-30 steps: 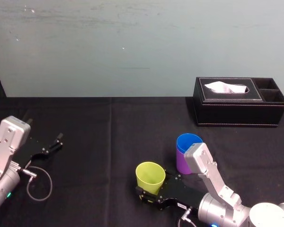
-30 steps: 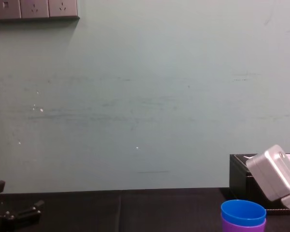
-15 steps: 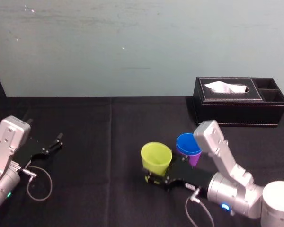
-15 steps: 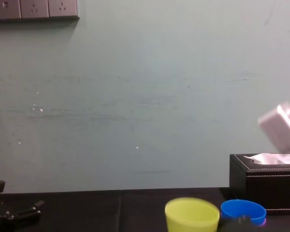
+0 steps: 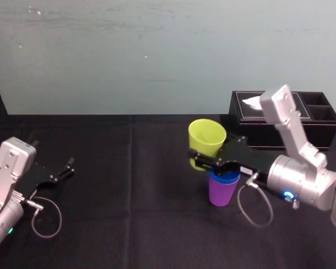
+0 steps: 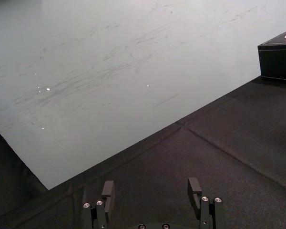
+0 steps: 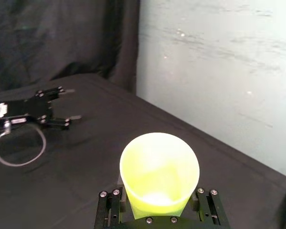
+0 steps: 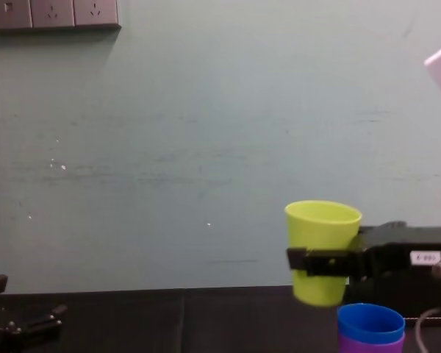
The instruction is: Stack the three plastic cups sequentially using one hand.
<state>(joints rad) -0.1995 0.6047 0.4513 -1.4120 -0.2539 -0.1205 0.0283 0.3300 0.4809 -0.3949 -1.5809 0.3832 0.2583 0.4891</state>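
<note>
- Chest view, right of centre: the right gripper (image 8: 320, 260) clasps the yellow-green cup (image 8: 323, 228) in the air, up and left of the blue cup (image 8: 370, 321) nested in the purple cup (image 8: 373, 344).
- Best to centre it over the blue rim, upright, then lower it straight.
- The left gripper (image 5: 60, 171) rests at lower left in the head view, fingers spread.
- A white label (image 8: 425, 257) on the right arm is too small to read.

Purple cup (image 8: 371, 346) partly below chest view's edge

- Black tissue box (image 5: 327, 126) at the surface's (image 5: 129, 185) far right, near the wall (image 5: 129, 56), white tissue (image 5: 251, 101) poking out
- Black cloth covers the surface
- Pale grey-green wall, sockets (image 8: 53, 13) high on the left
</note>
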